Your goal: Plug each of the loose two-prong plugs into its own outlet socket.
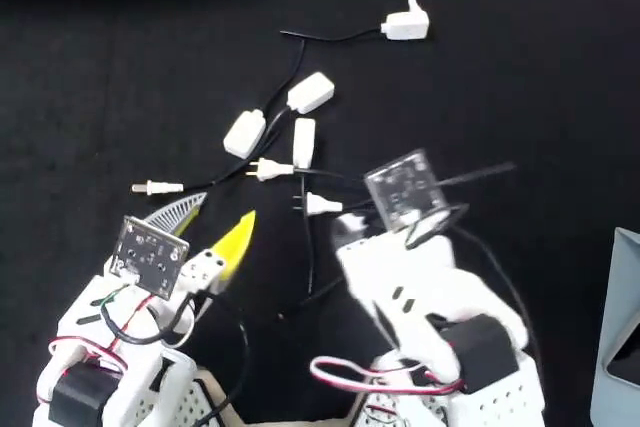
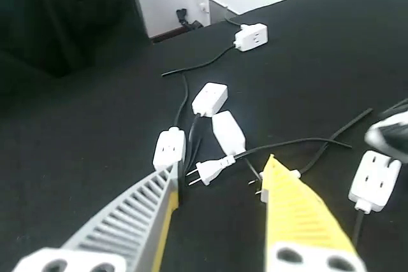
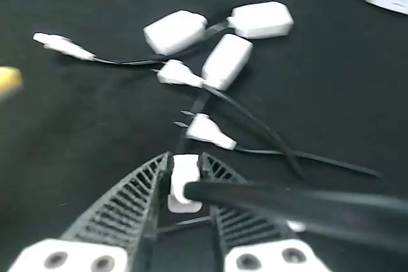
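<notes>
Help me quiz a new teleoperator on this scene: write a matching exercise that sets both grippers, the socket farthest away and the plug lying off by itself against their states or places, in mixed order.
Things:
1. left gripper
2. right gripper
3. far socket
4. lone plug

States or places:
A. near the far edge of the table, cable attached
B. shut on a white plug
C. open, holding nothing
D. loose on the table near the left gripper, plugged into nothing

Pairs: 1-C, 2-B, 3-A, 4-D.
</notes>
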Controlling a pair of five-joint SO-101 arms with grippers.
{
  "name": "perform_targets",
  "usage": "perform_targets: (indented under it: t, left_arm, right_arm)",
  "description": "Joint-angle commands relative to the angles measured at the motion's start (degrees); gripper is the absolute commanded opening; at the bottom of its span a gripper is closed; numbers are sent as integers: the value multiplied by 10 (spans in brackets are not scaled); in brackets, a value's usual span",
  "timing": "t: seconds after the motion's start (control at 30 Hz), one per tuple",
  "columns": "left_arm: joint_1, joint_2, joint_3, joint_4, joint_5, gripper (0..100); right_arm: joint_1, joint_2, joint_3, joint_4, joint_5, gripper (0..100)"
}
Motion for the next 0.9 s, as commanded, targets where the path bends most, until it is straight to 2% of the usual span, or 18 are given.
perform_targets:
  t: [0.0, 0.2, 0.37, 0.5, 0.7, 0.87]
  left_arm:
    - [-7, 96, -53, 9, -1, 260]
    - [-1, 305, -137, 18, 0, 300]
    - [60, 402, -178, 8, -1, 300]
    - [114, 451, -163, -46, 0, 300]
    - [184, 517, -87, -185, 0, 300]
    - [224, 587, -76, -282, 29, 298]
  right_arm:
    - [86, -2, -35, 11, 4, 14]
    - [233, -5, -36, 9, 42, 14]
    - [318, -7, -36, 9, 47, 14]
    - [373, -8, -36, 7, 44, 14]
    - [466, -8, -35, -28, 8, 13]
    - [480, -8, -34, -34, -20, 13]
